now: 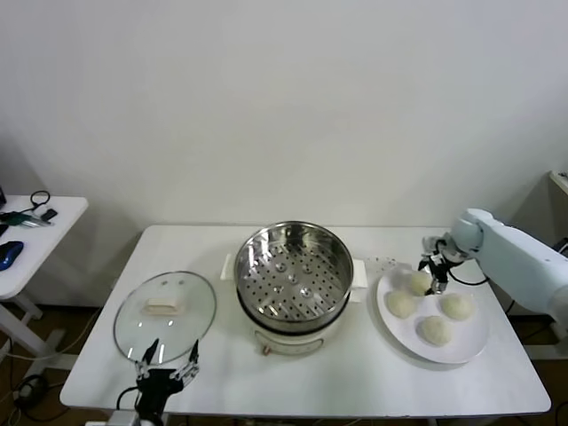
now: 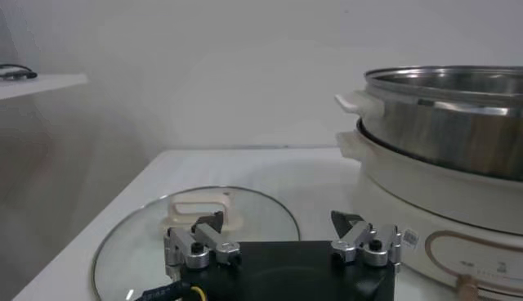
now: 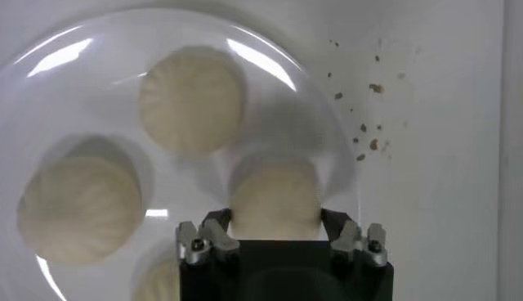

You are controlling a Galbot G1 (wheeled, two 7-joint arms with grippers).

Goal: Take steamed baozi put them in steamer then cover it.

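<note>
white table [image 1: 355,373] holds everything. steamer [image 1: 293,271] sits at the table's centre on its white pot base [image 1: 288,337]; the perforated bottom is bare, with no buns in it. cover [image 1: 165,312] lies flat on the table to the left of the steamer, handle up, apart from the pot.

white plate [image 1: 466,342] is on the right side of the table, carrying all four steamed baozi [image 1: 434,329]. the far-left bun [image 1: 419,282] is the one being worked.

right gripper [image 1: 434,277] is down over that bun at the plate's far edge. in the right wrist view the right gripper [image 3: 278,233] has its fingers spread with a fingertip [image 3: 214,225] on each side of the bun [image 3: 274,200]; the tips look to be at or very near its sides, but contact cannot be confirmed. two more buns lie farther along the plate [image 3: 73,49], a fourth shows partly at the frame edge.

brown crumbs [image 3: 368,123] are scattered on the table just beside the plate.

left gripper [image 1: 165,366] waits at the near-left table edge, just near of the cover. left wrist view: left gripper [image 2: 282,233] fingers spread wide, holding nothing, with the cover's handle [image 2: 200,204] ahead of it.
</note>
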